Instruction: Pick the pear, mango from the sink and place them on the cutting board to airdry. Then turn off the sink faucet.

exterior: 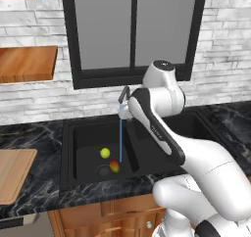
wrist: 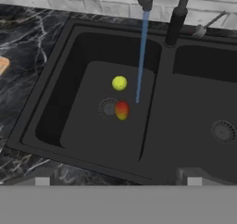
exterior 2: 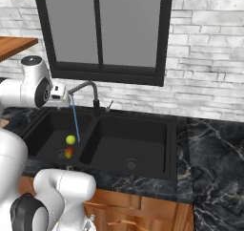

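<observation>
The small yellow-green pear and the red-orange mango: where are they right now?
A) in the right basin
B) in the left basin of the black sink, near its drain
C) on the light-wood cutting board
B: the small yellow-green pear and red-orange mango lie in the black sink's left basin by the round drain, water running beside them.

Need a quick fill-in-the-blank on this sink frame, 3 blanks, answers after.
1. The pear and mango lie in the sink's ____ basin.
2. Water from the sink faucet is ____.
3. The mango lies beside that basin's round ____.
Answers: left; running; drain
</observation>
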